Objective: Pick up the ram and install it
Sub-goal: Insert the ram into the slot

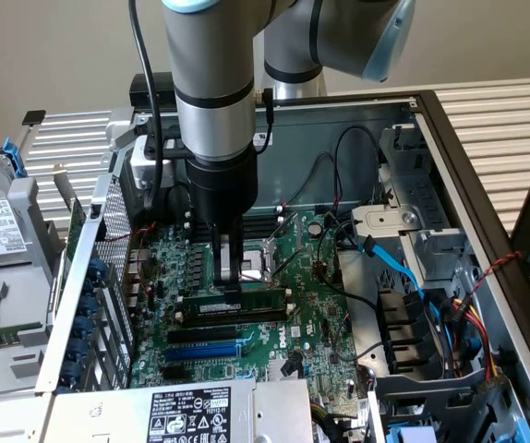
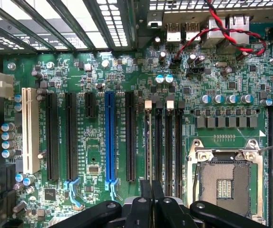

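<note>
The ram (image 1: 260,300) is a thin green stick with dark chips, standing on its long edge along a black memory slot next to the CPU socket (image 1: 258,263). My gripper (image 1: 229,281) comes straight down on the middle of the stick, shut on its top edge. In the wrist view my gripper (image 2: 151,192) has its two dark fingers close together. The ram (image 2: 149,142) shows edge-on there, running away from them along the outermost of the memory slots (image 2: 169,142). Whether it is pressed fully home I cannot tell.
A blue slot (image 1: 205,352) and long black slots (image 1: 219,329) lie beside the ram. Blue and black cables (image 1: 403,268) and a drive cage (image 1: 413,231) crowd the exterior view's right. Red and black wires (image 2: 222,28) cross near the rear ports. A labelled power supply (image 1: 191,415) sits in front.
</note>
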### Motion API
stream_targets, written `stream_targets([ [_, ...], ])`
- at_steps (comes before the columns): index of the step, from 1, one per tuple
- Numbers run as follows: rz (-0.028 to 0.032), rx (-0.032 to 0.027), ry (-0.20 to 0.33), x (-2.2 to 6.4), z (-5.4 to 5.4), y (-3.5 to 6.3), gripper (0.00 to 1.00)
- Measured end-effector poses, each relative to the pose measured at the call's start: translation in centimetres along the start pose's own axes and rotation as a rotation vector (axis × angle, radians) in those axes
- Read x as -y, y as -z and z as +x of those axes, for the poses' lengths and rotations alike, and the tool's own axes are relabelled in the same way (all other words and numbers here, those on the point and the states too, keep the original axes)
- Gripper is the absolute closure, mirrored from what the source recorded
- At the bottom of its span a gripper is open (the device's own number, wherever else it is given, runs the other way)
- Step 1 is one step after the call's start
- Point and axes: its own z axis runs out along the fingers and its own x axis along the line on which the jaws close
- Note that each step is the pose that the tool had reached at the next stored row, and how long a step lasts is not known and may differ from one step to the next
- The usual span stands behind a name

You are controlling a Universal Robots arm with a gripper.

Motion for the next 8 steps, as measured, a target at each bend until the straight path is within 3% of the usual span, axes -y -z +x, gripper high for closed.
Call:
stream_targets([
  [8, 0.0001, -0.0034, 0.0, 0.0, 0.01, 0.3, 0.88],
])
